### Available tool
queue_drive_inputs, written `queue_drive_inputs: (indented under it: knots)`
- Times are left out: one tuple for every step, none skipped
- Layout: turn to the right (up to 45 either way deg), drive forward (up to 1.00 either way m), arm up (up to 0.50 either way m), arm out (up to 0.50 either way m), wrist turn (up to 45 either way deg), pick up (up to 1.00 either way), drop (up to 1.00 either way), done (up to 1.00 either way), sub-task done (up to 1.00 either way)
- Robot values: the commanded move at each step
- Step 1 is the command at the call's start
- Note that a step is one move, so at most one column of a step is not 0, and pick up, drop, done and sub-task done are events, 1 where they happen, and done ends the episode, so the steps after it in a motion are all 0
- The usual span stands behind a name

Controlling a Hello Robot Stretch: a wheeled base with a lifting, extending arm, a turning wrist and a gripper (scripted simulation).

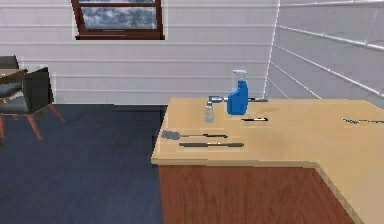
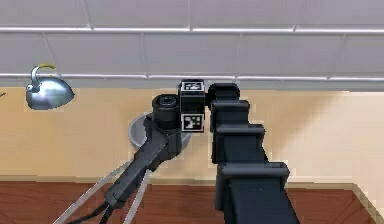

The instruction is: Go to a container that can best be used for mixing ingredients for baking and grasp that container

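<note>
Dark blue floor [image 1: 90, 170] takes up the forward view's left, where a dark chair [image 1: 25, 92] with wooden legs stands near the white panelled wall [image 1: 200, 60]. A wood-framed window [image 1: 118, 18] sits high on that wall. To the right, the tan desk [image 1: 290, 150] carries a long flat utensil [image 1: 200, 142] near its front edge, a small shaker-like bottle [image 1: 209, 112], a blue spray bottle [image 1: 238, 95] standing upright, a knife-like utensil [image 1: 255, 120] just beside it, and another thin utensil [image 1: 362, 122] at the far right.

In the arm side view, a silver kettle [image 2: 48, 92] stands at the left on the desk, against the white tiled wall [image 2: 280, 50]. Right of it, a grey round container [image 2: 135, 128] rests on the desk, partly hidden behind the end effector [image 2: 105, 200]. Whether the end effector grasps anything cannot be told. The marker squares [image 2: 192, 105] sit just right of its dark body, followed by the dark arm [image 2: 250, 170].
</note>
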Motion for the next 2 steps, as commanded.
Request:
queue_drive_inputs:
  knots:
    - [0.0, 0.0, 0.0, 0.0, 45.0, 0.0, 0.0, 0.0, 0.0]
    - [0.0, 0.0, 0.0, 0.0, 45.0, 0.0, 0.0, 0.0, 0.0]
